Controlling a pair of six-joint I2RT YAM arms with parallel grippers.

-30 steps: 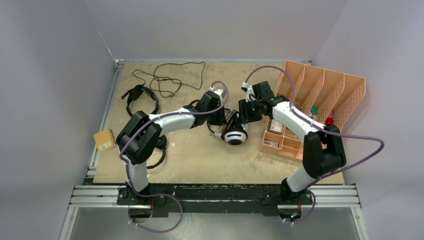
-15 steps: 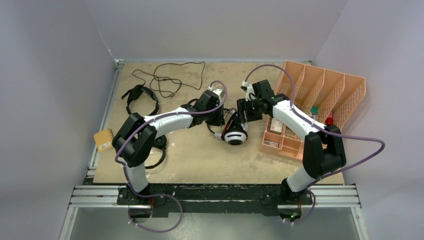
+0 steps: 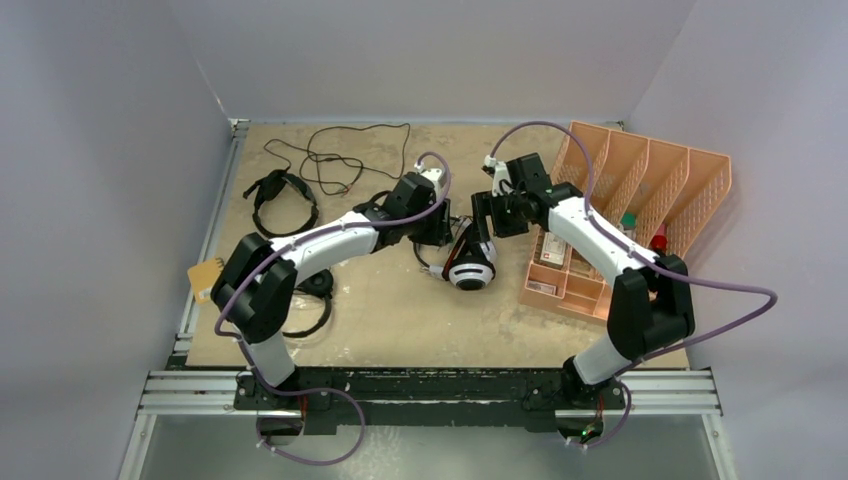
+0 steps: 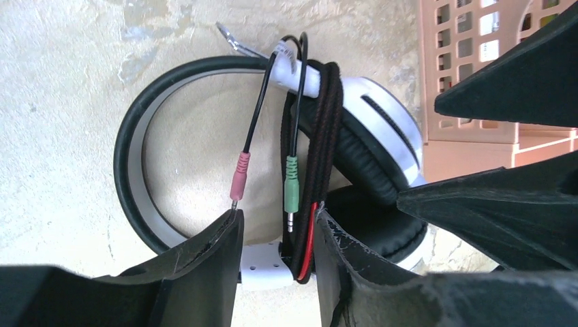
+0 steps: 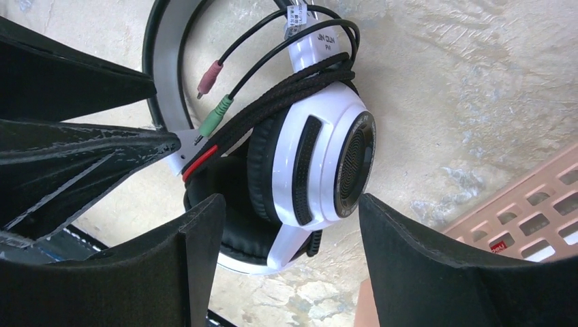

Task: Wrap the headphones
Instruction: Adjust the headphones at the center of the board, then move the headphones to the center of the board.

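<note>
The white-and-black headphones (image 3: 468, 268) lie in the middle of the bench (image 3: 400, 320), near the orange tray (image 3: 655, 175). Their thick cord (image 4: 320, 136) is wound round the band by one ear cup. The pink plug (image 4: 239, 176) and the green plug (image 4: 292, 184) hang loose.

The left fingers (image 3: 443, 232) are partly open. The cord and the green plug sit in the gap, but nothing looks pinched. The right fingers (image 3: 487, 232) are wide open, one on each side of the white ear cup (image 5: 320, 157), and they hold nothing.

This pair looks wrapped, so this step seems nearly done. Next, both arms need to close again and work on the loose cord ends. A black pair (image 3: 280, 192) at the far left has its thin cable (image 3: 340, 150) spread out loose, so it looks like the next job.
</note>
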